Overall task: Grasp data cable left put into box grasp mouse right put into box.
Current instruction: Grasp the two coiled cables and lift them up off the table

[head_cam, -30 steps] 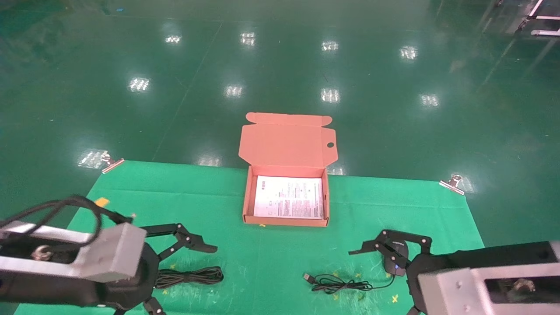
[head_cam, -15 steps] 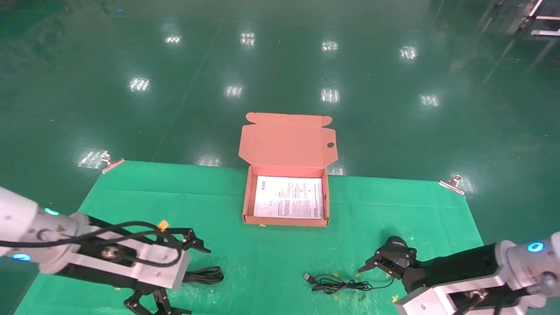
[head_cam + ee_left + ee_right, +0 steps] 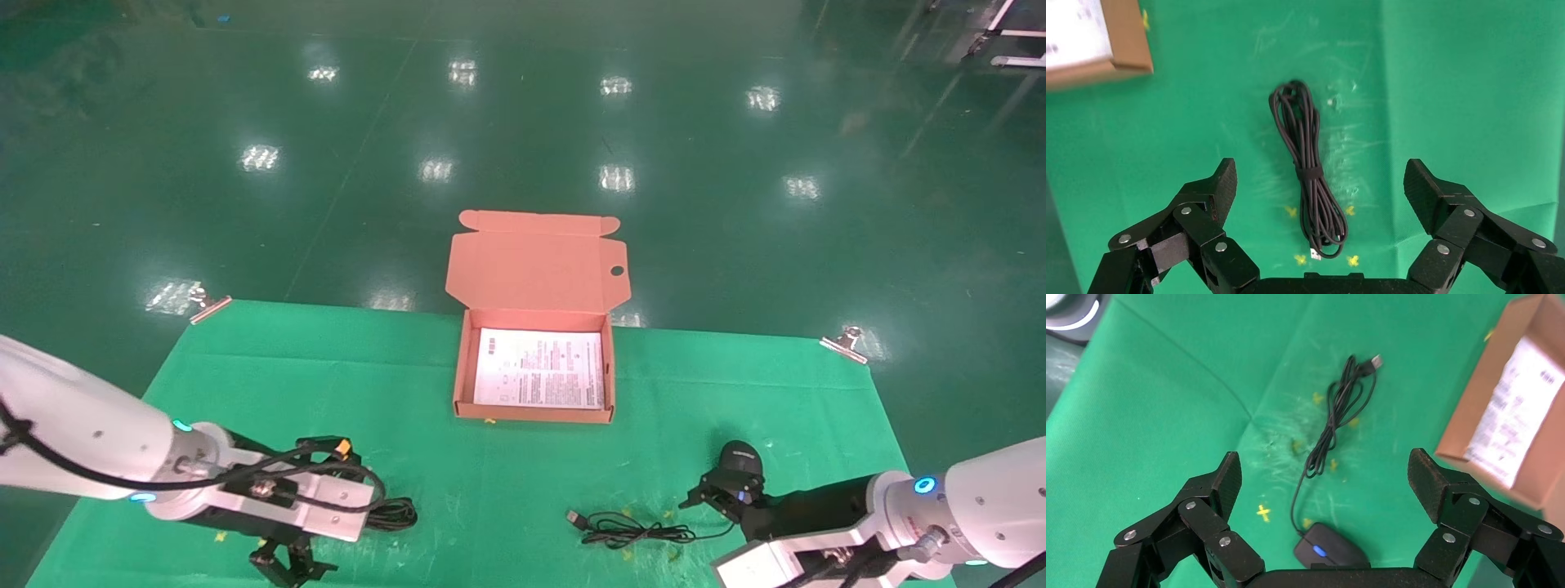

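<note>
Desk: green cloth-covered desk (image 3: pixel 245 367), clipped at its two far corners; all task items lie on it.
Box: the box (image 3: pixel 535 415) sits at the centre far side of the desk, lid folded back and open, round hole in the right lid flap. A white printed sheet (image 3: pixel 539 367) lies flat inside. Nothing else in it.
Data cable: the data cable (image 3: pixel 1310 171) lies flat on the desk near the front left, a narrow bundle bound by a band near its middle. In the head view only its end (image 3: pixel 396 513) shows past the left arm.
Left gripper: left gripper (image 3: pixel 1320 190) hangs above the data cable, bundle centred in the gap. Fingers (image 3: pixel 1214 187) spread wide, clear of the cable; holding nothing.
Mouse: the mouse (image 3: pixel 738 467) rests on the desk near the front right, well apart from the box, blue light lit on its wheel. Its cord (image 3: pixel 633 529) trails left in loose loops, ending in a USB plug (image 3: pixel 574 517).
Right gripper: right gripper (image 3: pixel 1324 481) sits directly over the mouse (image 3: pixel 1330 551), well above it. Fingers (image 3: pixel 1428 481) spread wide either side, holding nothing; no contact with the mouse.
</note>
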Robot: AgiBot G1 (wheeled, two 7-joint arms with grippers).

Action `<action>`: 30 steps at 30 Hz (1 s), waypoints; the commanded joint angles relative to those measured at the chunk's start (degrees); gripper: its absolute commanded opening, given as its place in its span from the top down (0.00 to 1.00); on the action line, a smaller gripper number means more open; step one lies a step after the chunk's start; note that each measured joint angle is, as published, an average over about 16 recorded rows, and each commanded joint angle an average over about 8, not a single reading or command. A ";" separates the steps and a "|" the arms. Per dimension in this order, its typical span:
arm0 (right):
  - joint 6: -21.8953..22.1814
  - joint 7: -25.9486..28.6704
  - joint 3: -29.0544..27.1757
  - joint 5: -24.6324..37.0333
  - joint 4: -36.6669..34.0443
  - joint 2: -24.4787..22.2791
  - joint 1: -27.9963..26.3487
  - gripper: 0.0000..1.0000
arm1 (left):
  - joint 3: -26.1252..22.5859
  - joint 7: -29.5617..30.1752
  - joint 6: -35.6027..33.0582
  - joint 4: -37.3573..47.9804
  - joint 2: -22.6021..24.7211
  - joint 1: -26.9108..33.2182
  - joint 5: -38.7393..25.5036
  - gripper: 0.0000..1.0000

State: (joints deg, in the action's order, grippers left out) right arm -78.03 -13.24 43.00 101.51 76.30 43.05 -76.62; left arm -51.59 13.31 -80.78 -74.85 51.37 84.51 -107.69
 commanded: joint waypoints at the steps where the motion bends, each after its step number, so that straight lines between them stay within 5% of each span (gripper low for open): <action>1: 1.28 0.49 0.46 1.62 -0.14 0.47 0.77 0.00 | -0.74 0.99 1.18 0.14 0.67 -0.74 -2.30 0.00; 17: 7.17 5.18 1.48 5.67 -12.70 7.46 2.22 0.00 | 0.08 3.36 10.66 17.76 6.09 -3.30 -4.62 0.00; 30: 9.98 0.71 2.47 6.51 -27.01 14.19 0.32 0.00 | 0.72 -2.14 13.62 32.46 9.99 -2.93 -2.54 0.00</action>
State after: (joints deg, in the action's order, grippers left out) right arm -67.95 -12.52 45.41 108.01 49.72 57.02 -76.21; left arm -50.86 11.31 -67.15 -42.67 61.27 81.64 -110.34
